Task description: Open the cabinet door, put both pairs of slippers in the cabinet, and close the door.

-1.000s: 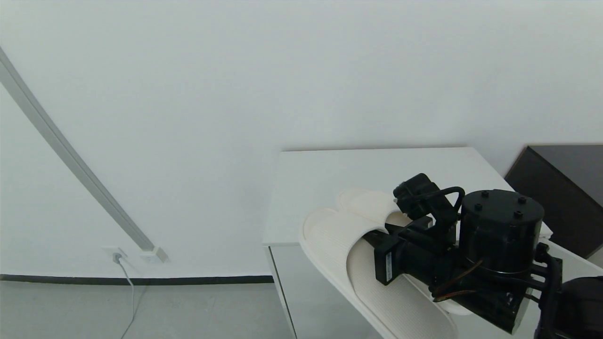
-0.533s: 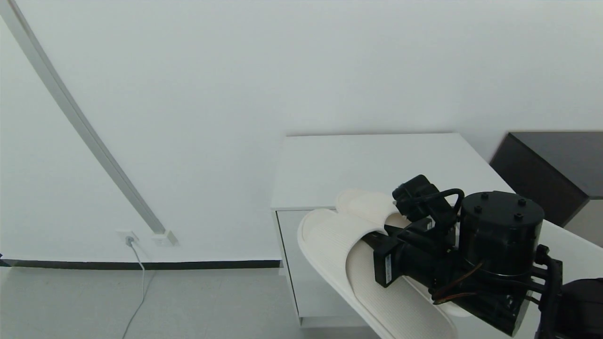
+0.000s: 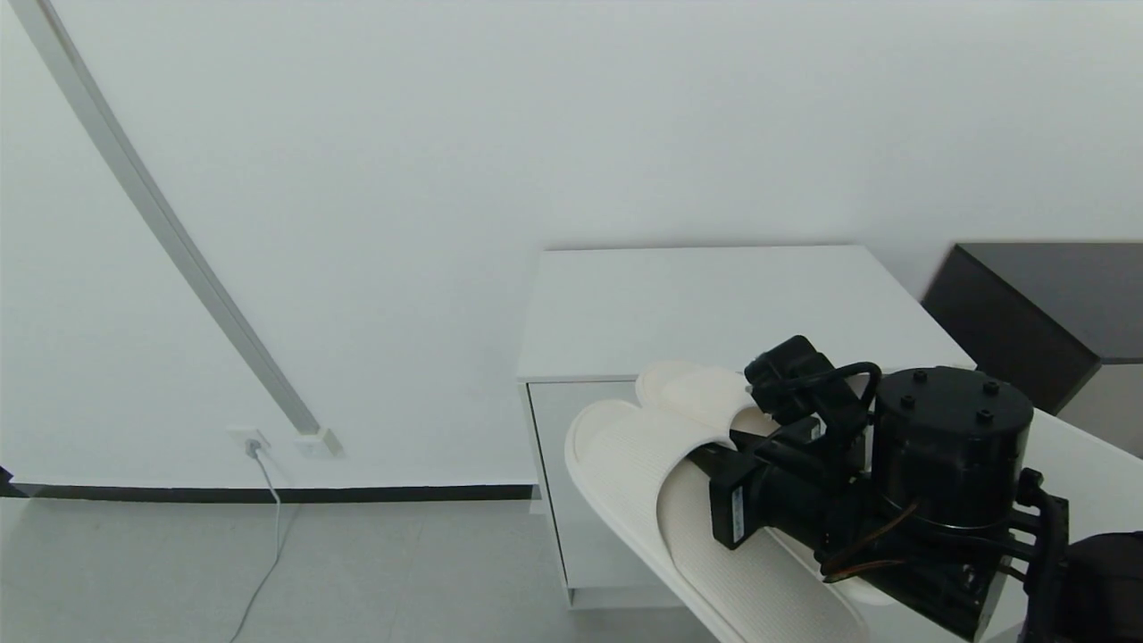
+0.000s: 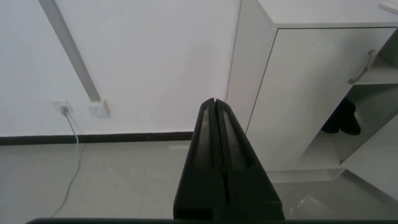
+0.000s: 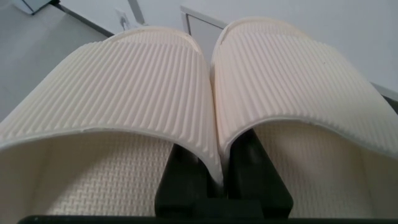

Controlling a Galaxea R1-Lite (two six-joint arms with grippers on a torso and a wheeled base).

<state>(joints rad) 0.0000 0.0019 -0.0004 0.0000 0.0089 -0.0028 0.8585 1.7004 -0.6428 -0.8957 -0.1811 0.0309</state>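
Closest in, the right gripper (image 5: pixel 219 182) has its jaws nearly closed on a cream ribbed pair of slippers (image 5: pixel 146 84), pinching the two inner strap edges together so the slippers hang side by side, touching. In the head view this pair (image 3: pixel 638 473) is carried out in front of the arm, toes pointing up and away, just before the front of the white cabinet (image 3: pixel 705 299). The left gripper (image 4: pixel 215 104) has its jaws pressed fully together with nothing between them, and it points toward the wall beside the cabinet. Beyond it, one cabinet door (image 4: pixel 305 99) with a slim handle (image 4: pixel 361 66) sits closed; next to the handle the compartment stands open, with a dark shape (image 4: pixel 341 118) inside. Farther back, a wall socket (image 3: pixel 251 442) with a cable (image 3: pixel 268 554) sits low on the wall.
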